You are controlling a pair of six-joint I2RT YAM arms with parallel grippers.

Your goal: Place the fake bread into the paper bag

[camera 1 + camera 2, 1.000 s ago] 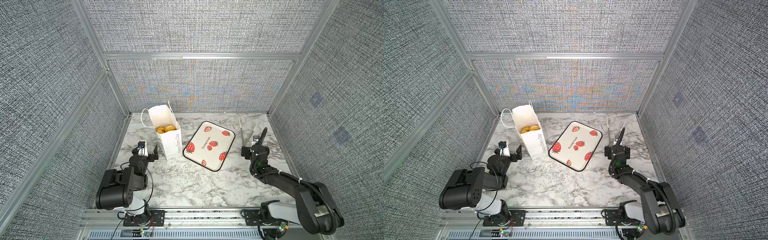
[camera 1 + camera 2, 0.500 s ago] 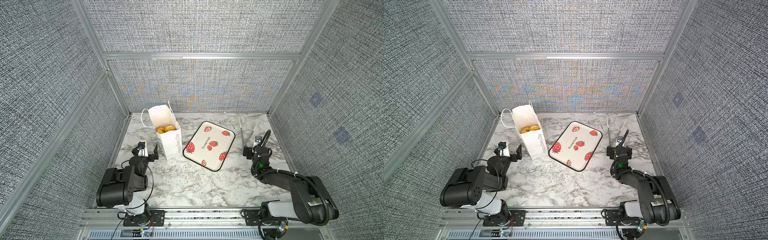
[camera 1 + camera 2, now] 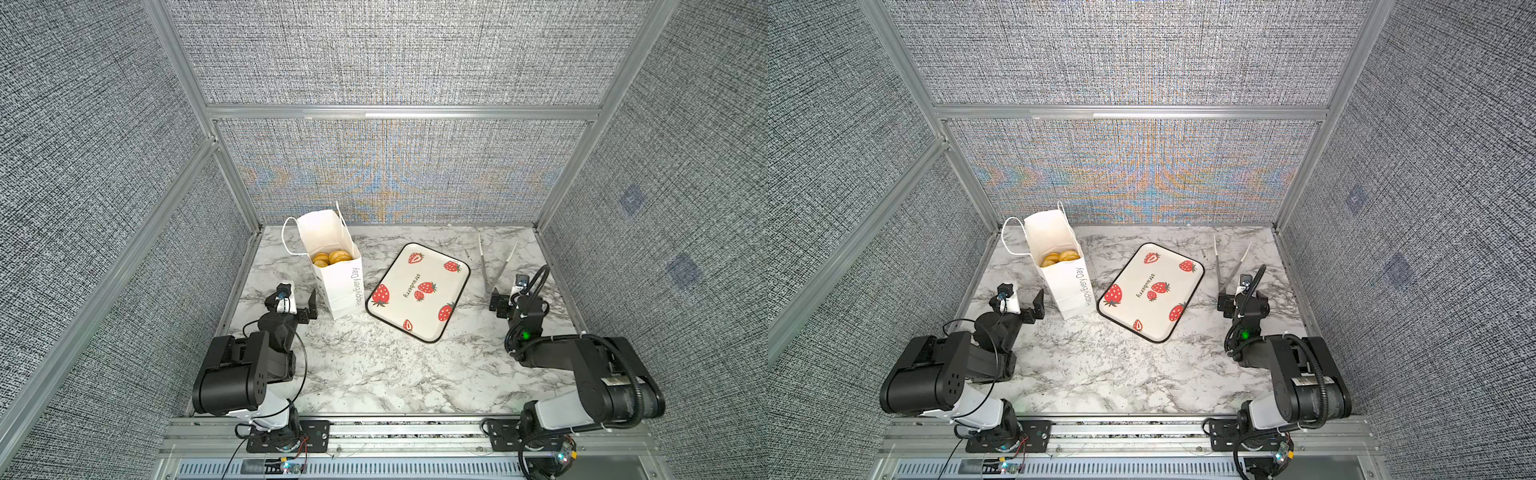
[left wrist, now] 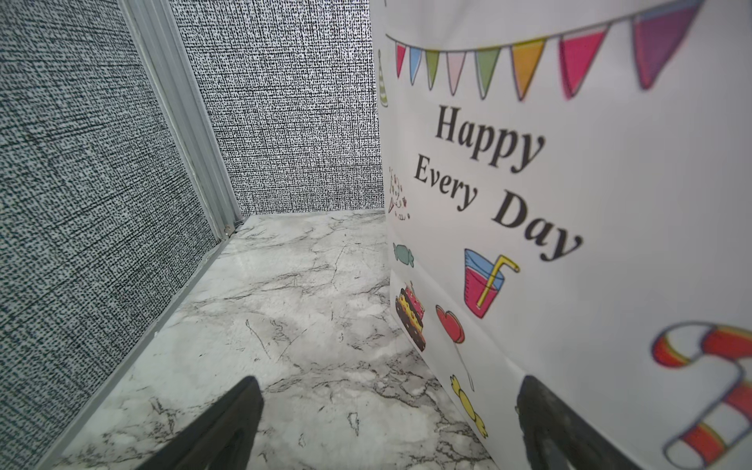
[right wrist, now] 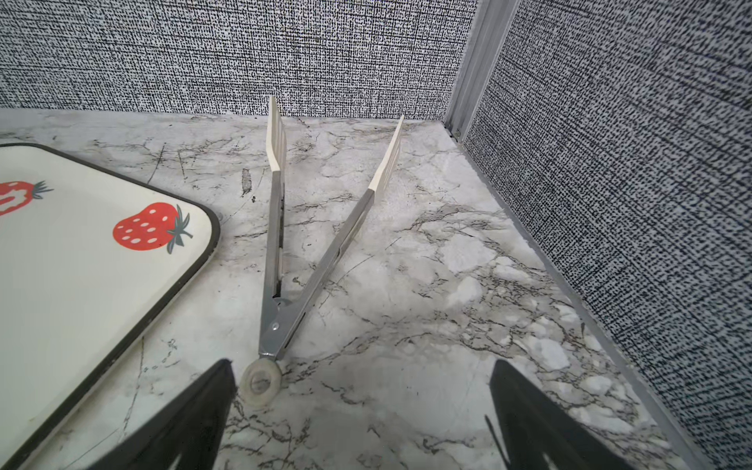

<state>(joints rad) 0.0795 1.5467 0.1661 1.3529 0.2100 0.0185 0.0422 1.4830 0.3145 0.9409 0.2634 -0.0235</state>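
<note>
R gripper (image 5: 362, 366): jaws spread wide, nothing btwn them, low over the marble (image 3: 374, 374), right-centre in both top views. L gripper (image 4: 386, 390): also fully spread and empty, left-centre, just beside the paper bag (image 3: 343, 286). Can't tell whether its nearer finger touches the bag wall.

Change over the last sec: the R arm has folded back on itself, elbow pulled in twd its base at lower right, gripper head sunk closer to the table. L arm barely shifted; nothing else moved. Reads as both arms going to rest. I'd judge the task done or v. nearly so: fake bread (image 3: 332, 257) sits inside the bag, a few golden tops showing through the open mouth. The strawberry tray (image 3: 451, 289) in mid-frame is bare.

View diffs: only the top views look into the bag & show the bread. L wrist gets just the printed side (bunting, "Happy Every Day", sweets pics), no contents. R wrist alone shows the tongs (image 5: 280, 244) properly: lying open in a V, hinge ring just beside one fingertip, apart from the tray edge. From above they're thin slivers at upper right.
</note>
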